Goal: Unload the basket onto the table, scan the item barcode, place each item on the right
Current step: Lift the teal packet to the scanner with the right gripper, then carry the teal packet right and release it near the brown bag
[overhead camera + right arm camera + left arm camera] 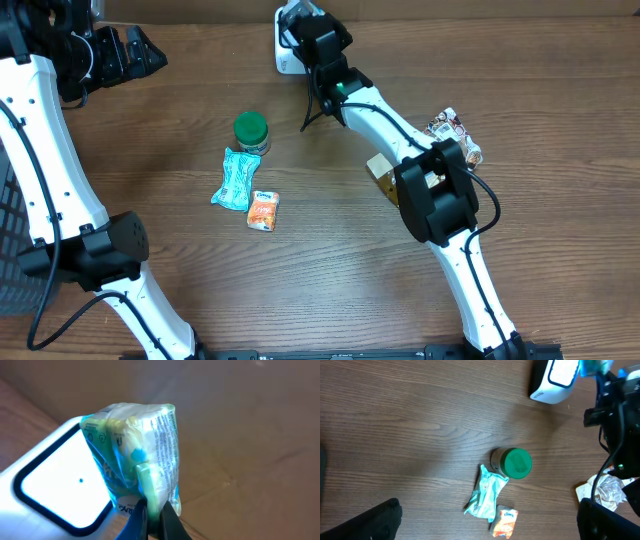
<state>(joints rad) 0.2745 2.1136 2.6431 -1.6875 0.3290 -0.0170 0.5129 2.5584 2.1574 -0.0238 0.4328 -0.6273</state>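
The item, a clear green-and-yellow printed packet (137, 445), is pinched at its lower edge by my right gripper (154, 517), which is shut on it. It hangs right in front of the white scanner's (55, 485) bright window. In the overhead view that gripper (310, 30) sits over the scanner (283, 55) at the table's far edge. My left gripper (140, 55) is raised at the far left, open and holding nothing; in its own view its dark fingers (375, 520) stand wide apart above the table.
A green-lidded jar (251, 130), a teal packet (235, 178) and an orange tissue pack (263, 211) lie mid-table. A crinkled snack packet (455, 128) and a tan box (378, 168) sit beside the right arm. A dark mesh basket (8, 250) stands at the left edge.
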